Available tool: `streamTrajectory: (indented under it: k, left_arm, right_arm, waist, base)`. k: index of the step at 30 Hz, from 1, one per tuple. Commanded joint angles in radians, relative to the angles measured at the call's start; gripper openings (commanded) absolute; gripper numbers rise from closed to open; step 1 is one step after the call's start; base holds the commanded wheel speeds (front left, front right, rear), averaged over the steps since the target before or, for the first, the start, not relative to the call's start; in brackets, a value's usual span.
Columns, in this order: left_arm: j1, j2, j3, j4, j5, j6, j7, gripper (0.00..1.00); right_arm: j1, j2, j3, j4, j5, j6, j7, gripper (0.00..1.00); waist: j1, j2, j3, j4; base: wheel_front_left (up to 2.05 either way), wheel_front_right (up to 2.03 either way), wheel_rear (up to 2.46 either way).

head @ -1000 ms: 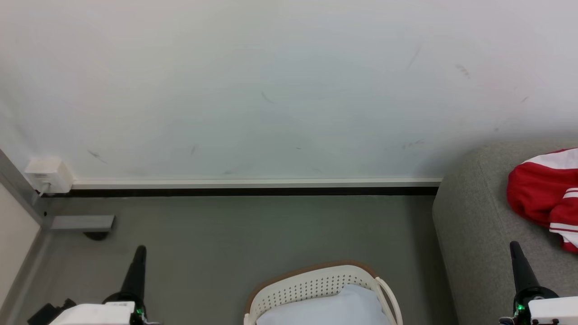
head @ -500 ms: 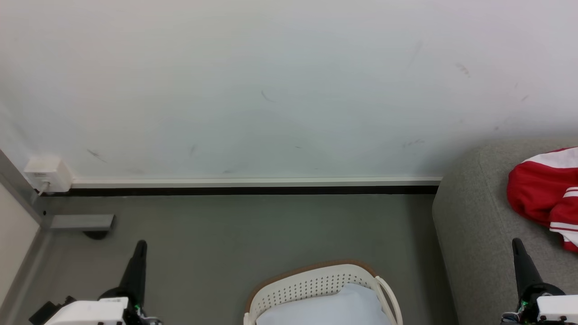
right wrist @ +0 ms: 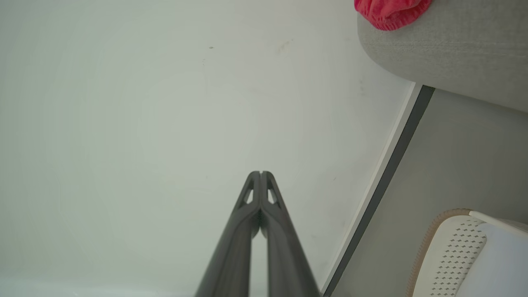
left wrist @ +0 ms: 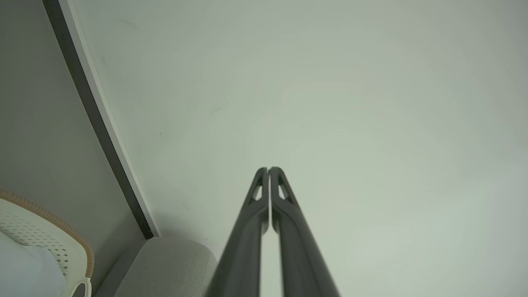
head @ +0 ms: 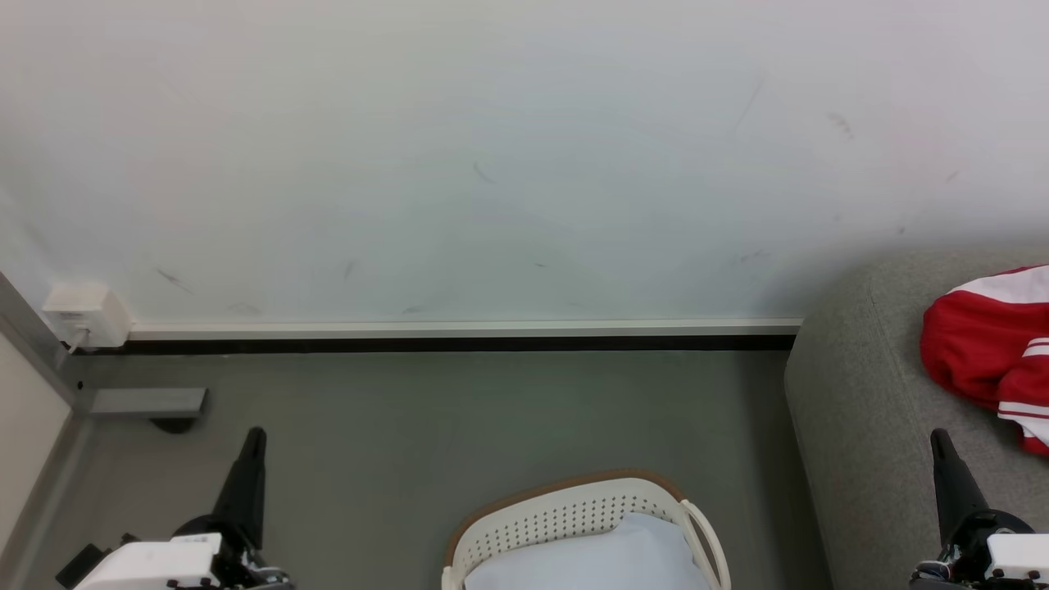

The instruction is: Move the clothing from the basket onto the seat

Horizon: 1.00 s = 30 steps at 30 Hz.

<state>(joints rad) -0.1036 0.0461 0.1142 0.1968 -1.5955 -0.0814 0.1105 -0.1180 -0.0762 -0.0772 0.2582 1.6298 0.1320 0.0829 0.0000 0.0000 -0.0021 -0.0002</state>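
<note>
1. The basket (head: 565, 518) stands on the floor (head: 410, 426) at the bottom middle of the head view. Its near part is cut off by the frame, and its perforated white wall and tan-brown rim are visible.
2. Inside it lies a plain pale bluish-white cloth (head: 590, 561), which reaches up to the perforated wall.
3. The clothing (head: 975, 352) lies bunched on the seat (head: 852, 410) at the right edge of the head view, with white stripes and a white panel showing. Part of it runs out of frame.
4. The seat stands just to the right of the basket, with its rounded corner near the wall (head: 492, 164).
5. The left tool (head: 256, 433) hangs at the lower left above the floor, well apart from the basket. Its fingers (left wrist: 247, 231) are clenched tip to tip on nothing and point at the wall.
6. The right tool (head: 939, 434) hangs at the lower right over the seat, near the clothing but not touching it. Its fingers (right wrist: 237, 243) are likewise pressed together and grip nothing.
7. The wall is pale and scuffed, with a white skirting (head: 459, 330) above a dark strip.
8. A small white box (head: 86, 315) with a cable sits in the left corner, and a grey block (head: 147, 403) sits just below it.
</note>
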Motion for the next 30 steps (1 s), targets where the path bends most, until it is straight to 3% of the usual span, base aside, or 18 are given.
streamTrajectory:
  k: [1,30]
  left_arm:
    - [-0.009,0.008,0.004,-0.004,-0.021,0.001,0.006,0.00]
    - [-0.008,0.007,0.004,-0.004,-0.022,0.001,0.007,0.00]
  right_arm:
    - [-0.009,-0.002,-0.006,-0.004,0.015,-0.002,0.008,0.00]
    - [-0.007,-0.010,0.004,-0.005,0.025,-0.002,-0.001,0.00]
  waist:
    - [0.0000,0.0000,0.000,0.000]
    - [0.0000,0.0000,0.000,0.000]
  base:
    - [0.00,0.00,0.00]
    - [0.00,0.00,0.00]
